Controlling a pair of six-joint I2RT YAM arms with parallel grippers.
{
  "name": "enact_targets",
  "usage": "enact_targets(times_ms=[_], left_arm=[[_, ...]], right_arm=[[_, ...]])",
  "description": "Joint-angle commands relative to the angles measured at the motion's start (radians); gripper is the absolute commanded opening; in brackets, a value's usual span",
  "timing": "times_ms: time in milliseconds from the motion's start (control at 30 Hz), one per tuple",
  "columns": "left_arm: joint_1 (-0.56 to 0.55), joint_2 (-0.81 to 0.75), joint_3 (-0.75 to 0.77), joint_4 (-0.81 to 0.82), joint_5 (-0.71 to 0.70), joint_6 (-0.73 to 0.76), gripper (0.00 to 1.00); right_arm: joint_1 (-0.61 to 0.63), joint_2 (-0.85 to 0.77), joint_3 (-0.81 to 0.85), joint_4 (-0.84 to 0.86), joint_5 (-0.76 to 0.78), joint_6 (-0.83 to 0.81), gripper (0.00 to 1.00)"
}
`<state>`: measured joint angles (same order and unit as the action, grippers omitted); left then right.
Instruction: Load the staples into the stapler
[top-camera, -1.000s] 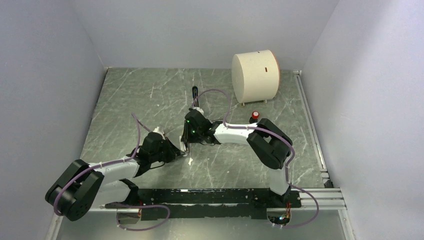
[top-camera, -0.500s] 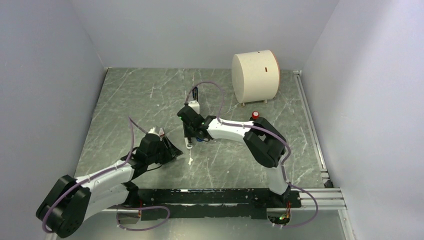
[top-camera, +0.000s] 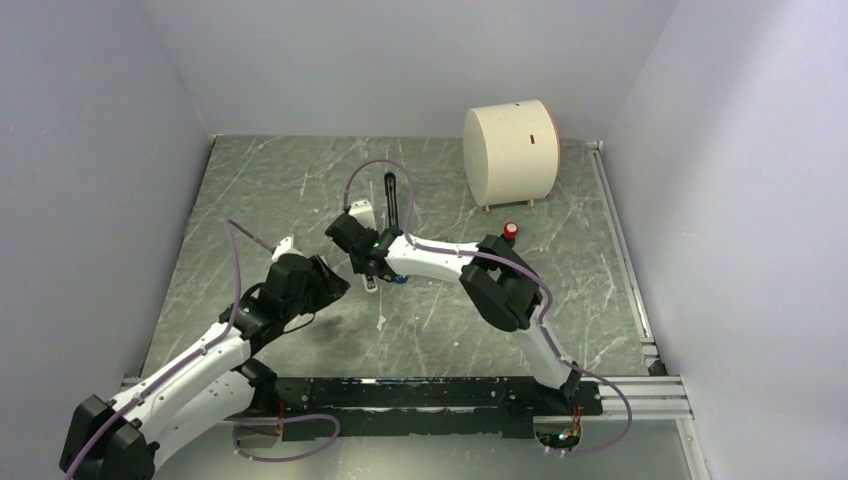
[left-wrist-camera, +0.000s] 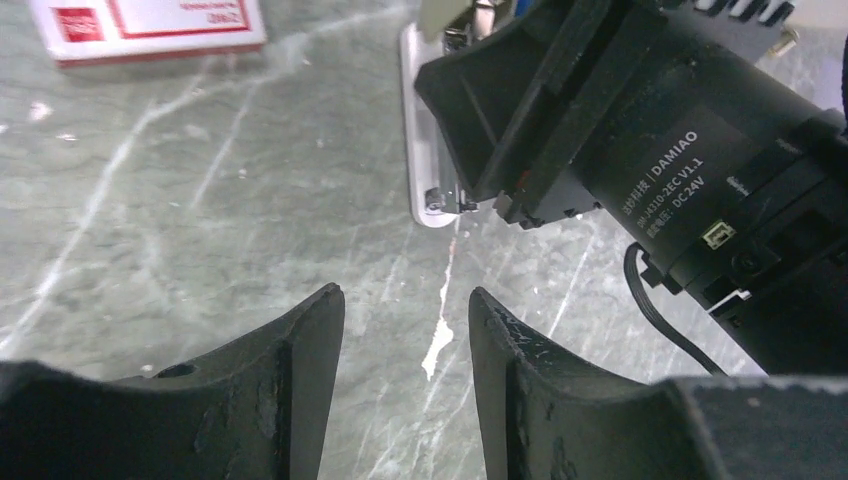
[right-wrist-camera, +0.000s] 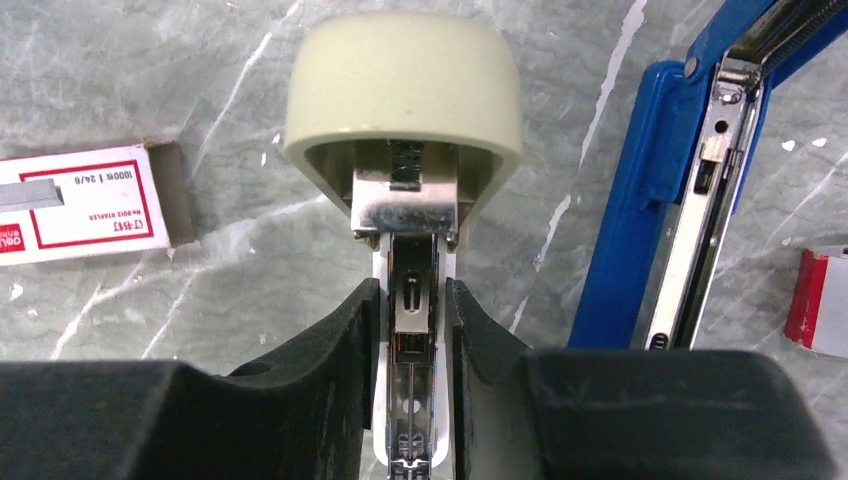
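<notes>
Right wrist view: right claw (right-wrist-camera: 412, 295) clenched on a cream-capped stapler (right-wrist-camera: 403, 85); both black fingers press the sides of its bright metal rail.
Cream-capped stapler: smooth rounded plastic dome over a shiny steel clip and a narrow channel.
Blue stapler: slim glossy blue body, lying open, with a grey metal channel (right-wrist-camera: 700, 200) running along it.
Blue stapler vs right claw: right half of the frame, just beside the right finger, running up to the upper right corner; not touching the claw or the held stapler.
Staple box (right-wrist-camera: 80, 205): flat white card, red border, centre left of the frame, one end open.
Red-and-white piece (right-wrist-camera: 820, 305): cut off by the right edge; cannot tell what it is.
Table (right-wrist-camera: 150, 80): grey-green marbled surface with pale veins.
Left wrist view: left claw (left-wrist-camera: 405, 300) released, scuffed black fingers apart with only bare table between them.
Top view: blue stapler's thin black arm (top-camera: 391, 195) lies just above and right of the right claw; left claw sits lower left, apart from it.
Count: two staplers (one blue, one cream-capped), one staple box, two claws, one cream drum (top-camera: 510, 150) at upper right.
</notes>
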<state>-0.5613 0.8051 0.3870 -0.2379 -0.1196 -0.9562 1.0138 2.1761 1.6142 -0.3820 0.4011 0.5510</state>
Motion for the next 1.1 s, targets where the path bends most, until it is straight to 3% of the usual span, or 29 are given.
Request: enact_targets(times_ms=[0,133,267,367,567,833,1067], left_arm=[[0.004,-0.043,0.042,-0.157,-0.127,0.009,0.53],[0.003,-0.062,0.040,-0.178,-0.146,0.004,0.55],[0.003,-0.058,0.041,-0.173,-0.128,0.008,0.60],[0.003,-0.055,0.037,-0.170,-0.116,0.010,0.63],[0.003,-0.061,0.039,-0.161,-0.097,0.020,0.68],[0.003,-0.050,0.097,-0.107,0.006,0.126,0.72],[0.003,-0.073,0.217,-0.124,0.003,0.247,0.78]], right_arm=[[0.004,0.039,0.064,-0.038,0.057,0.001,0.24],[0.005,0.070,0.109,-0.066,0.052,0.000,0.33],[0.003,0.009,0.019,0.036,-0.009,-0.023,0.41],[0.002,-0.015,0.020,0.018,-0.006,-0.011,0.52],[-0.007,-0.118,-0.037,0.035,-0.036,-0.007,0.59],[-0.063,-0.377,-0.240,0.101,-0.068,-0.048,0.56],[-0.199,-0.606,-0.439,0.054,-0.036,-0.061,0.30]])
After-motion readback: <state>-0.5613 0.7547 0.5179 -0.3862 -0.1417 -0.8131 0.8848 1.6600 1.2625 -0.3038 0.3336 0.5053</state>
